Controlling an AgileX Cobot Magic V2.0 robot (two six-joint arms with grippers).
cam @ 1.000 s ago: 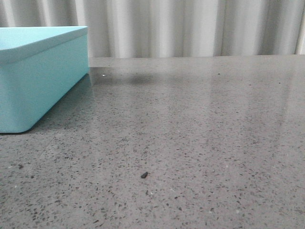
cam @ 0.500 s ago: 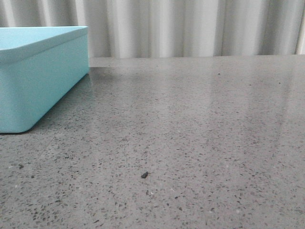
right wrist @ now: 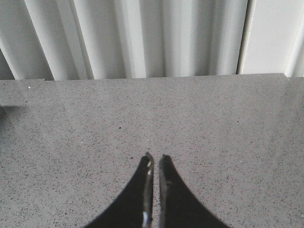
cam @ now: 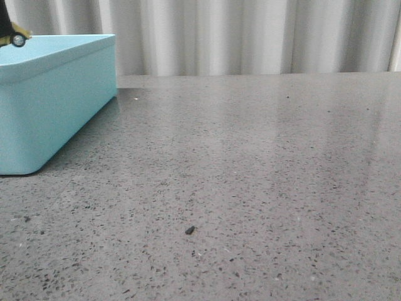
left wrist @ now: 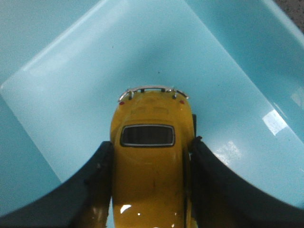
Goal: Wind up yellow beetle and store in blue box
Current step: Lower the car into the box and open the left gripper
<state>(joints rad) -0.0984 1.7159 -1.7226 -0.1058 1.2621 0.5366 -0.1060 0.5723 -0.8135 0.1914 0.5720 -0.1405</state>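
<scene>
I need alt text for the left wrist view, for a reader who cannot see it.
The left gripper holds a small glossy yellow toy Beetle car between its two black fingers, above the smooth floor of a large light-blue plastic box.

The grey speckled table (cam: 263, 163) carries the blue box (cam: 50, 106) at its left and a small dark crumb (cam: 190, 230).
</scene>
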